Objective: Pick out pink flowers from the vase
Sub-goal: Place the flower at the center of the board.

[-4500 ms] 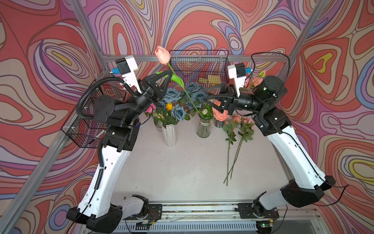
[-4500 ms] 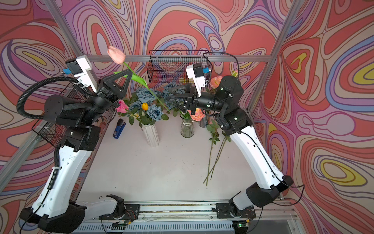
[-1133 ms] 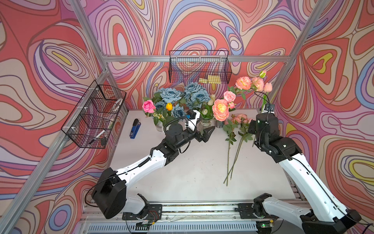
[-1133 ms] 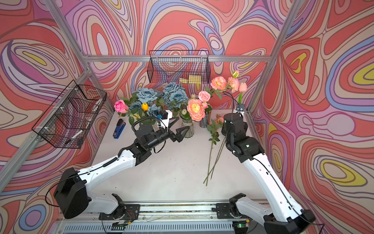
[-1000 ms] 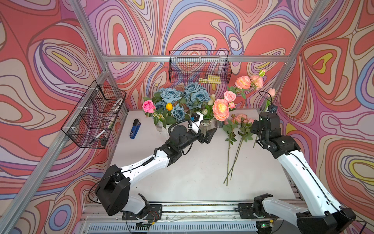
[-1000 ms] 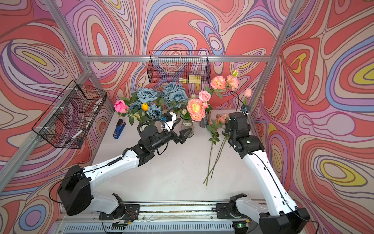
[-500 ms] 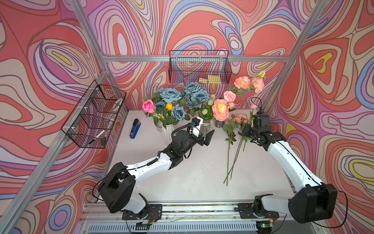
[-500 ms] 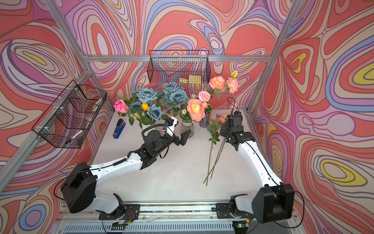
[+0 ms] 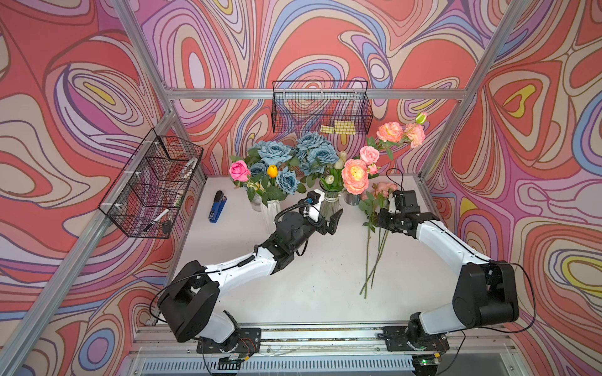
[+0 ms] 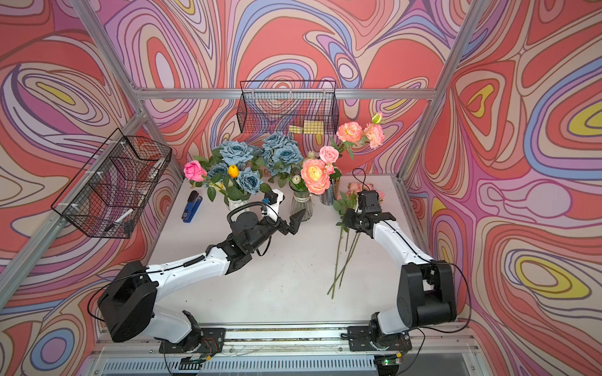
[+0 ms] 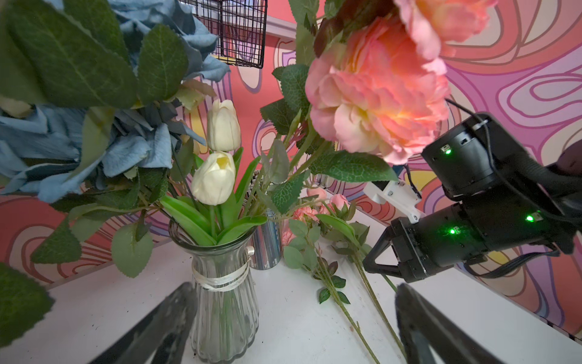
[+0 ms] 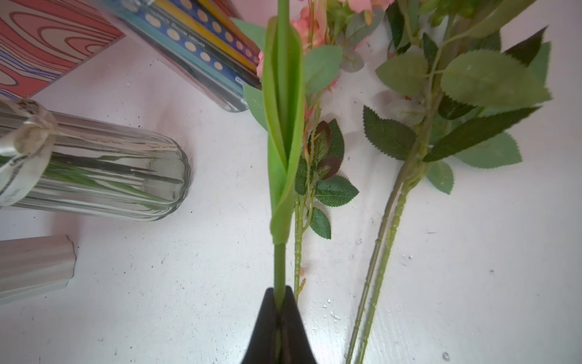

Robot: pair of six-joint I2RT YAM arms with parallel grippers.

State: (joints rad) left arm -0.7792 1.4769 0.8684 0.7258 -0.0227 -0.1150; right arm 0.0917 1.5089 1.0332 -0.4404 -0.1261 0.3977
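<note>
Your white table (image 9: pixel 309 286) carries a blue stapler (image 9: pixel 217 206) near its left edge. A white vase (image 9: pixel 271 211), a glass vase (image 9: pixel 331 203) and a shiny cup (image 9: pixel 351 198) stand along the back edge. Pink flowers (image 9: pixel 367 260) lie flat toward the right edge.

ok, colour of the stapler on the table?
Blue body with a black end; the stapler shows best in a top view.

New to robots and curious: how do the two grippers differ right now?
The left gripper is open and empty; the right gripper is shut on a green stem. The left one faces the glass vase; the right one hangs over pink flowers lying on the table. Both are black.
</note>
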